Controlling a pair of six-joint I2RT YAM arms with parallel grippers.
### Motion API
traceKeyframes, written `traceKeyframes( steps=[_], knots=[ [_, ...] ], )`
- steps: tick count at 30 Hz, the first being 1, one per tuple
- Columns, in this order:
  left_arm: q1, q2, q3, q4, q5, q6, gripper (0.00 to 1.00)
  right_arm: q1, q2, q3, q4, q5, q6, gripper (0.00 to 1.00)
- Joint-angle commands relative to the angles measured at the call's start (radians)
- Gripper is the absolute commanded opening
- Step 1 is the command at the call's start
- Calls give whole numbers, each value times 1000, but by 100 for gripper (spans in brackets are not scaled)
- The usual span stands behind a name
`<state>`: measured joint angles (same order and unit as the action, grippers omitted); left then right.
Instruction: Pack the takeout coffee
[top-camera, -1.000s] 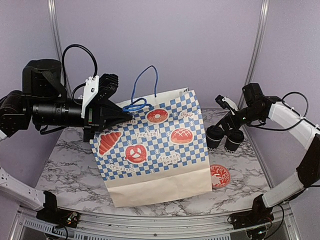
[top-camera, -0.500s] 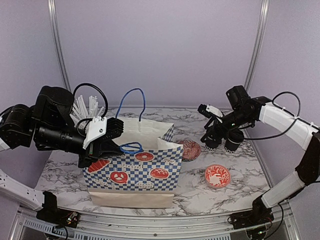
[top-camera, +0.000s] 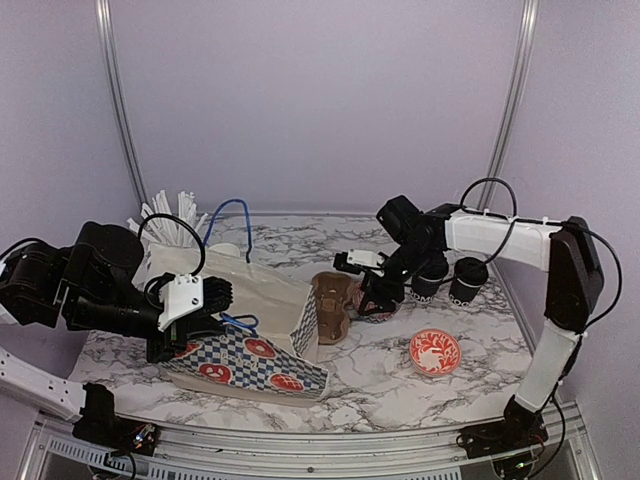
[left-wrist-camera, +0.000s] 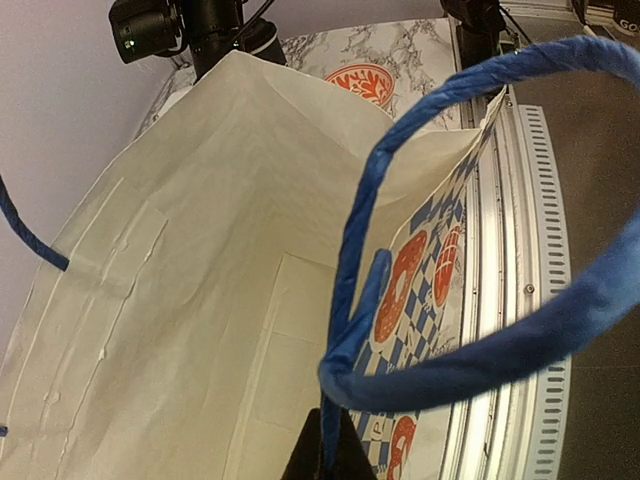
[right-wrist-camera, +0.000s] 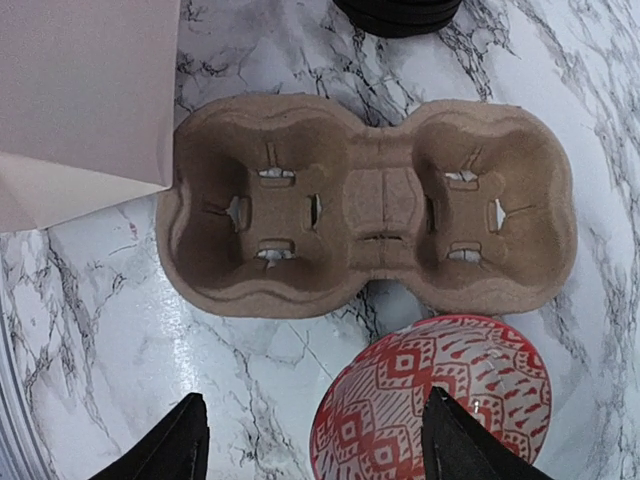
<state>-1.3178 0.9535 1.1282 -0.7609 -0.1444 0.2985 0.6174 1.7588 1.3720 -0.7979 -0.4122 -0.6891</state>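
Nearest me, my left gripper (top-camera: 222, 322) is clamped on the blue handle (left-wrist-camera: 440, 370) of the checkered paper bag (top-camera: 250, 365), which stands open on its base. My right gripper (right-wrist-camera: 318, 445) hangs, fingers apart, above the pulp cup carrier (right-wrist-camera: 370, 200). Behind it stand the takeout coffee cups (top-camera: 468, 280): two, black, lidded, white lettering near the base, side by side.

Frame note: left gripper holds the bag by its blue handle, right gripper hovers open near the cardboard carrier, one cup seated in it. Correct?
No: the cardboard carrier holds no cup. The right wrist view shows both wells empty; the black cups stand on the table. The left gripper does hold the bag by its blue handle, and the right gripper hovers open near the carrier.
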Motion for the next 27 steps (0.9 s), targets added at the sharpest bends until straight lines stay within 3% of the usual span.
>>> traceKeyframes(
  steps=[1, 9, 14, 19, 27],
  knots=[
    [-8, -46, -21, -21, -68, -40, 5, 27, 108, 144, 16, 52, -9, 69],
    [-9, -76, -25, -18, -90, -78, 31, 27, 303, 363, 35, 143, 64, 61],
    [-9, -74, -22, -11, -70, -99, 36, 24, 410, 473, 9, 179, 103, 50],
    [-9, -81, -18, 5, -60, -106, 36, 15, 501, 549, -14, 236, 137, 29],
    [-9, -102, -7, 29, -61, -129, 39, -65, 644, 757, -21, 279, 181, 25]
  ],
)
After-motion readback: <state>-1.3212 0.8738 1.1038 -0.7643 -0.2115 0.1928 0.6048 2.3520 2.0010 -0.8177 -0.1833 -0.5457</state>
